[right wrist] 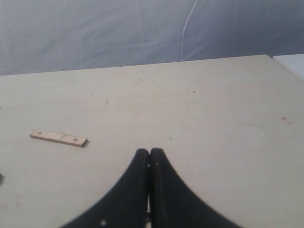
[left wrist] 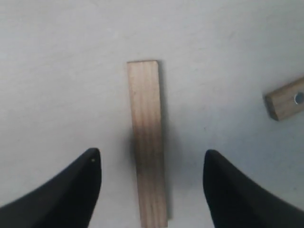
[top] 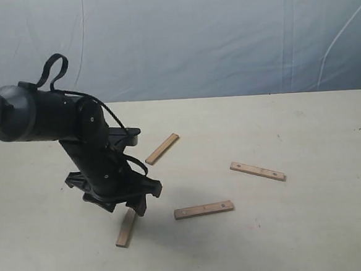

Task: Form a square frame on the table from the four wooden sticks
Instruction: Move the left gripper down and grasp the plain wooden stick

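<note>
Four wooden sticks lie apart on the table (top: 311, 225), forming no square. One stick (top: 125, 228) (left wrist: 148, 142) lies at the front left, partly under my left gripper (top: 126, 204) (left wrist: 151, 159), which hovers just above it, open, a finger on each side and not touching. A second stick (top: 162, 148) lies further back. A third stick (top: 203, 209) (left wrist: 286, 99) lies at the front centre. The fourth stick (top: 257, 171) (right wrist: 59, 138) lies to the right. My right gripper (right wrist: 150, 153) is shut on nothing, above bare table; it does not show in the exterior view.
A blue-grey sheet (top: 223, 33) hangs behind the table's far edge. The left arm's black body (top: 36, 114) reaches in from the left over the table.
</note>
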Controlling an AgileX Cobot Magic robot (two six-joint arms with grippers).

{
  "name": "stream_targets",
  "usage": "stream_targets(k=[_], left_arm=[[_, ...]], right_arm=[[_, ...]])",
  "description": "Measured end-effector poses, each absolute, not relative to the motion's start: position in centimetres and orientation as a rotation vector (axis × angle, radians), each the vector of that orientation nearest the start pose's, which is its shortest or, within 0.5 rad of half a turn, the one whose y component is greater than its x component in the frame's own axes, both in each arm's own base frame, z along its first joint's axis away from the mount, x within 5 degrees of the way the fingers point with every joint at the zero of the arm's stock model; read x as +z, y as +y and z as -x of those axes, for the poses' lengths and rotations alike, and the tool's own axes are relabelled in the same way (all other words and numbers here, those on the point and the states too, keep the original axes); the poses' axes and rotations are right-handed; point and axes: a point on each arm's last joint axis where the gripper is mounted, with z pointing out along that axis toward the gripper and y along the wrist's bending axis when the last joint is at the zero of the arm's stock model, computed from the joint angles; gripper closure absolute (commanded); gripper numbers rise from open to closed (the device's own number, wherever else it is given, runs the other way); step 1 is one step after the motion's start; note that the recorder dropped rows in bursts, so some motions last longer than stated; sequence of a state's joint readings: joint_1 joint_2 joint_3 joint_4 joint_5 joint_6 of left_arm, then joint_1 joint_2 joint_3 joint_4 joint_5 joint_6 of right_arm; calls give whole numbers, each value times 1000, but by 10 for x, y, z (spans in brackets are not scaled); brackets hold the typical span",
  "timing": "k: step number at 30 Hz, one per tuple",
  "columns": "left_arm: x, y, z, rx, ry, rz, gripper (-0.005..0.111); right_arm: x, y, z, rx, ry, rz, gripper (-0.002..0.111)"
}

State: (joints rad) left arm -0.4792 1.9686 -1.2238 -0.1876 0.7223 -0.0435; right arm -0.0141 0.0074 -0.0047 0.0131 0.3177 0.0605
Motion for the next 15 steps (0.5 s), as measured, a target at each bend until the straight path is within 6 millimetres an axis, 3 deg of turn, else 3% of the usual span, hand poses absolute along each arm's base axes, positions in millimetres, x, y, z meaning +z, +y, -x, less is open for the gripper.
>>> stream_targets(k=[4,9,15], left_arm=[[128,-186,-327,-274,2951,-440,56],[117,-195,-324,-197,2917,-437,103],[119,-198,-325,-196,2920,-356,107]], right_arm=[[186,0,-54,44,1801,-74,109],[186,0,-54,44,1801,-74,109],[186,0,-54,44,1801,-74,109]])
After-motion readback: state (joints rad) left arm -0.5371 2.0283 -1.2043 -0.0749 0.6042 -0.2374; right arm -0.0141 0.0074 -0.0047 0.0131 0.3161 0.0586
